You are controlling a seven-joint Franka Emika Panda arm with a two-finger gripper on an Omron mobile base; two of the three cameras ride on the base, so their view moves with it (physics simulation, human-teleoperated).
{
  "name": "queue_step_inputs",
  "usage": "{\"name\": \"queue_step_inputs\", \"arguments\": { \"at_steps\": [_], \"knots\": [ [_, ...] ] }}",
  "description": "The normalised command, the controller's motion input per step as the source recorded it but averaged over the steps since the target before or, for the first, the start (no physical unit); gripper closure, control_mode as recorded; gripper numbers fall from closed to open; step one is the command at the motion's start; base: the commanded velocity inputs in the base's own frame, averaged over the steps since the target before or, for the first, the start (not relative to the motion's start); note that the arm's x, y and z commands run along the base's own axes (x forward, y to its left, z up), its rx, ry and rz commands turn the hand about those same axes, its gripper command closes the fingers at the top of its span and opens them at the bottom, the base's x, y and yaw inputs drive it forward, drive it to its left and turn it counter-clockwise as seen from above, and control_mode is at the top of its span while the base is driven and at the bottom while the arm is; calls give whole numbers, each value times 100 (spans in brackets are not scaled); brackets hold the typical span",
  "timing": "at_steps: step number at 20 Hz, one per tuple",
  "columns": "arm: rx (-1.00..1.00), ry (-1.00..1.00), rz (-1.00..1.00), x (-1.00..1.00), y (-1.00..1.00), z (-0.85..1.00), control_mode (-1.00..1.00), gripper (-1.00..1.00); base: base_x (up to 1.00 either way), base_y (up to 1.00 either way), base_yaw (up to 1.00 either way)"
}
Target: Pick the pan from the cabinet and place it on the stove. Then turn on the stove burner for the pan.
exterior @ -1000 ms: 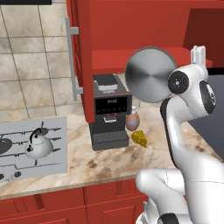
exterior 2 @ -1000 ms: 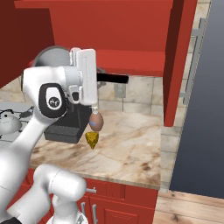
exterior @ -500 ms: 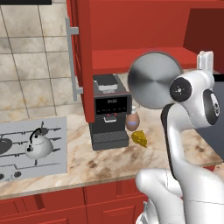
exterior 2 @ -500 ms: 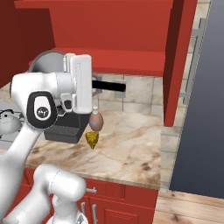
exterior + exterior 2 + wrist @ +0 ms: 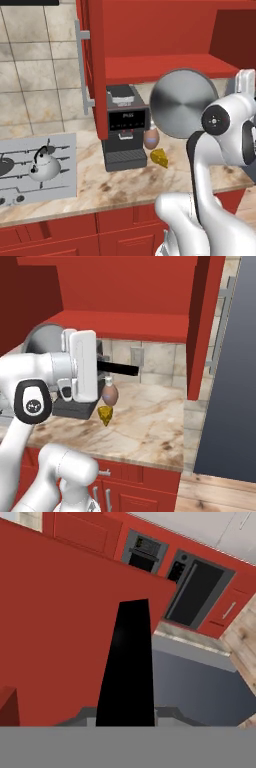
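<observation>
Beige square-tile backsplash [image 5: 35, 75] covers the wall to the gripper's left. Below the gripper lies a beige-brown marbled countertop [image 5: 150, 426] over red base drawers [image 5: 65, 232] with silver handles. To its right — a tall dark-grey panel [image 5: 227, 381] above a light wood-plank floor [image 5: 215, 493]. Lighting is even — shadows are soft.
</observation>
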Motion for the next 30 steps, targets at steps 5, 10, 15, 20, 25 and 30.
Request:
{"name": "queue_step_inputs", "arguments": {
  "at_steps": [5,10,15,20,25,30],
  "knots": [
    [0,0,0,0,0,0,100,100,-46,32,1],
    [0,0,0,0,0,0,100,100,-66,54,2],
    [0,0,0,0,0,0,100,100,-66,65,2],
    [0,0,0,0,0,0,100,100,-58,66,1],
    [0,0,0,0,0,0,100,100,-17,81,0],
    [0,0,0,0,0,0,100,100,6,73,0]
  ]
}}
